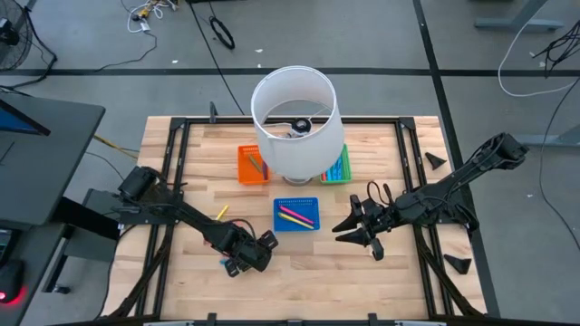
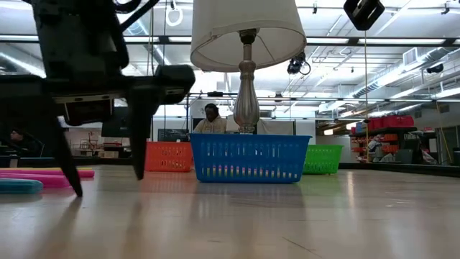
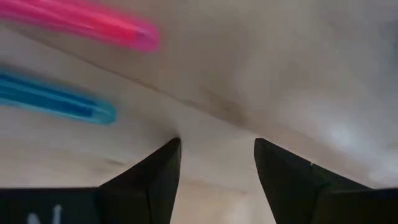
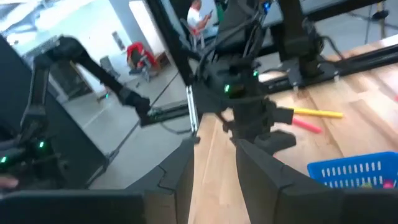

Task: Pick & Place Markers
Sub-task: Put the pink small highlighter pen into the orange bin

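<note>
My left gripper (image 1: 243, 260) (image 2: 108, 183) (image 3: 217, 146) is open and points down, its fingertips close above the wooden table near the near edge, with nothing between them. A pink marker (image 3: 93, 25) (image 2: 43, 174) and a blue marker (image 3: 56, 99) (image 2: 18, 185) lie flat on the table just beside it. A yellow marker (image 1: 222, 211) (image 4: 317, 113) and a red-pink marker (image 4: 305, 126) lie farther toward the trays. More pink and yellow markers lie in the blue tray (image 1: 296, 215) (image 2: 248, 158). My right gripper (image 1: 358, 237) (image 4: 214, 146) hovers open to the right of the blue tray.
A white-shaded lamp (image 1: 294, 122) (image 2: 246, 86) stands behind the blue tray, between the orange tray (image 1: 254, 165) (image 2: 169, 156) and the green tray (image 1: 337, 167) (image 2: 322, 158). Bare wood lies along the near edge. A person sits in the room beyond the table.
</note>
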Robot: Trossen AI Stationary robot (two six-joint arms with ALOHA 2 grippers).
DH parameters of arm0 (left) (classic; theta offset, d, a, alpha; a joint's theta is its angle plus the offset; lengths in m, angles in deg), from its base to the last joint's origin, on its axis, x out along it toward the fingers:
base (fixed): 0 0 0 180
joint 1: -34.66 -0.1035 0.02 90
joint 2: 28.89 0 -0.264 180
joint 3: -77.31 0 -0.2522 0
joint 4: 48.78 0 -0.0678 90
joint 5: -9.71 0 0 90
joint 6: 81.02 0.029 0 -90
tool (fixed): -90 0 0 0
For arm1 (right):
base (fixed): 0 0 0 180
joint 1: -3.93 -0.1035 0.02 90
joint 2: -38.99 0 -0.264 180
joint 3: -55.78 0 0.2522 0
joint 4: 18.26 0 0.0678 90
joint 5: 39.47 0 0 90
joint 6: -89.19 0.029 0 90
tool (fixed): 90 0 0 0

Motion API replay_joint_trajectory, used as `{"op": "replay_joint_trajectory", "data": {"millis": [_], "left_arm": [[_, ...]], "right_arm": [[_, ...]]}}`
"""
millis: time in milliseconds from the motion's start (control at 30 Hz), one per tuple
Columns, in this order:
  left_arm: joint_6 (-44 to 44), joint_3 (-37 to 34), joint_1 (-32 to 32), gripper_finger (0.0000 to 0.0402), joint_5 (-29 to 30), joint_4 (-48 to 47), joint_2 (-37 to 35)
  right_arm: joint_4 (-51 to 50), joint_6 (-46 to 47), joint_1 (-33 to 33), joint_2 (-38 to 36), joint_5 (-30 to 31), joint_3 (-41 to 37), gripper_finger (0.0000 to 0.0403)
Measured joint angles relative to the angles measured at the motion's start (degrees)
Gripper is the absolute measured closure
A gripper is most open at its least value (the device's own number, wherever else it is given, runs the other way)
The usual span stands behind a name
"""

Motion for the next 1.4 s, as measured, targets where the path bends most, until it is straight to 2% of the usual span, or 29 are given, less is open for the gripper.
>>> {"op": "replay_joint_trajectory", "data": {"millis": [167, 367, 500, 600, 800, 867, 1000, 1100, 1200, 1400], "left_arm": [[-3.23, 0.14, -0.3, 0.0191, -4.81, 0.76, 0.99], [-3.44, 1.17, -0.61, 0.0191, -3.07, -0.58, 0.94], [-4.86, 3.58, -0.22, 0.0191, -4.71, -2.67, 1.25], [-5.92, 5.63, 0.56, 0.0191, -6.94, -7.6, 1.11], [-6.01, 10.44, 1.6, 0.0191, -6.61, -16.57, 1.12], [-5.02, 12.05, 1.8, 0.0191, -6.13, -18.01, 1.11], [-3.25, 13.6, 2.53, 0.0191, -4.12, -20.97, 1.03], [-3.64, 14.37, 3.13, 0.0191, -4.07, -23.03, 1.03], [-4.07, 14.77, 3.48, 0.0191, -4.02, -23.76, 1.03], [-5.24, 14.83, 3.41, 0.0191, -3.9, -23.85, 1.01]], "right_arm": [[-2.76, -0.17, 0.0, 0.02, -4.29, 0.0, 0.0284], [-4.81, -0.18, 0.0, 0.02, -5.21, 0.0, 0.0284], [-4.92, -0.55, 0.0, 0.02, -5.21, 0.0, 0.0284], [-4.89, -1.05, 0.0, 0.02, -5.11, 0.0, 0.0284], [-3.71, 0.39, 0.0, -2.59, -5.81, 0.0, 0.0284], [-3.81, -0.75, 0.0, -5.65, -6.33, 0.0, 0.0284], [-9.87, -10.51, -0.02, -15.27, -5.65, 0.0, 0.0284], [-16.42, -12.27, 0.0, -23.26, 0.0, -0.61, 0.0284], [-20.76, -14.8, 0.04, -31.32, 3.21, -3.25, 0.0284], [-24.65, -15.56, 0.04, -48.97, 3.95, -9.33, 0.0284]]}}
